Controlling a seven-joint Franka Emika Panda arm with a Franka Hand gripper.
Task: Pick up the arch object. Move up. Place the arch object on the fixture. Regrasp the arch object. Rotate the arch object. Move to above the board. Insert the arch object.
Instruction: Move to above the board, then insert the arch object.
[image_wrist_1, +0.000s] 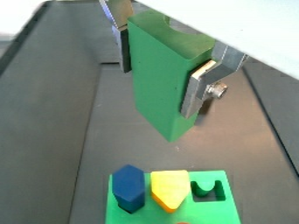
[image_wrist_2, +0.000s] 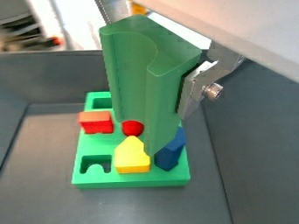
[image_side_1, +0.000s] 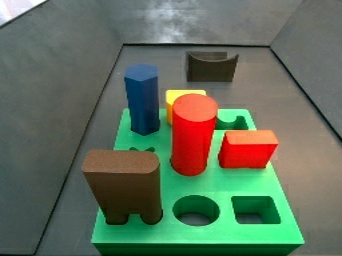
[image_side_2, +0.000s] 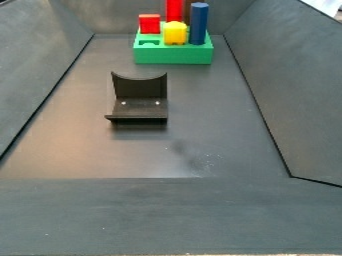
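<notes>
the gripper (image_wrist_2: 163, 83) hung high above the floor with its fingers (image_wrist_1: 201, 87) closed on the arch object (image_wrist_1: 163, 79), which stood between them. the board (image_wrist_2: 128, 173) lay below it, as both wrist views showed. pegs (image_side_1: 191, 133) stood in the board's holes. in a side view the fixture (image_side_2: 138, 98) sat on the floor, well apart from the board (image_side_2: 174, 51), which lay behind it by the back wall.

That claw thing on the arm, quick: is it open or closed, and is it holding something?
Gripper: closed on the green arch object, held in the air above the board, as both wrist views show.
</notes>
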